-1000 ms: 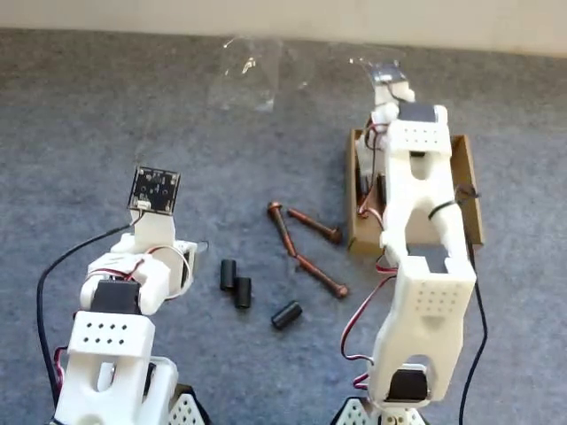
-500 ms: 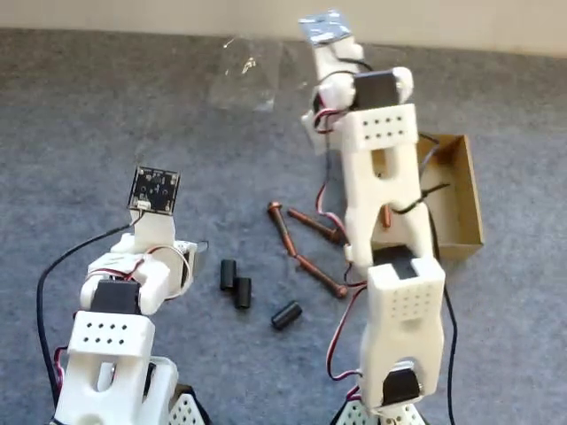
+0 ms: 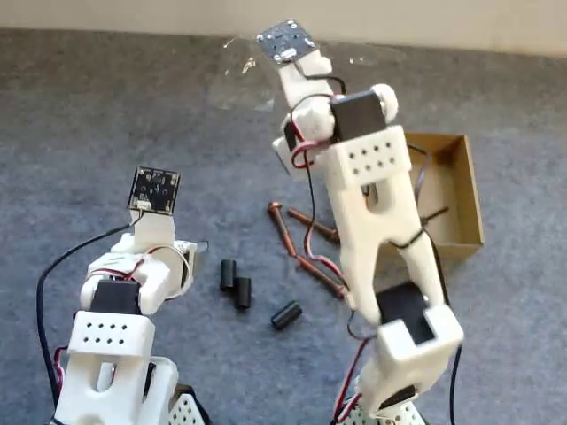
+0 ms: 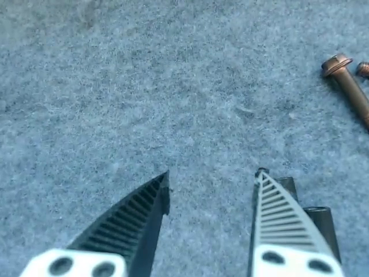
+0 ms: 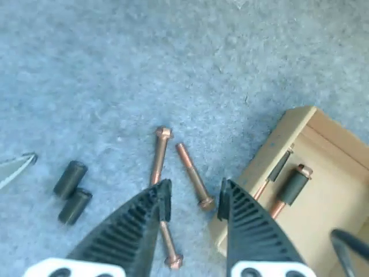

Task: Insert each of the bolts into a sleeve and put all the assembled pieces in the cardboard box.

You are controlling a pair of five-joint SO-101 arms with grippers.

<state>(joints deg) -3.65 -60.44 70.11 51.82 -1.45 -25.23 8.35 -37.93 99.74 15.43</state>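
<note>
Right wrist view: bolts [image 5: 160,151] below parted pincer [image 5: 194,199], cardboard box [image 5: 262,164] beside

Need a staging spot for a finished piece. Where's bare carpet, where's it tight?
Bare: the carpet between the left arm and the plastic bag, and the strip right of the cardboard box. Tight: the middle, where bolts and sleeves lie between the arms, with the right arm overhanging them.

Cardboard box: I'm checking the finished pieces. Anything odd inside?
Nothing stands out. The cardboard box sits upright, undamaged; a sleeved bolt lies inside, apparently a second beside it.
</note>
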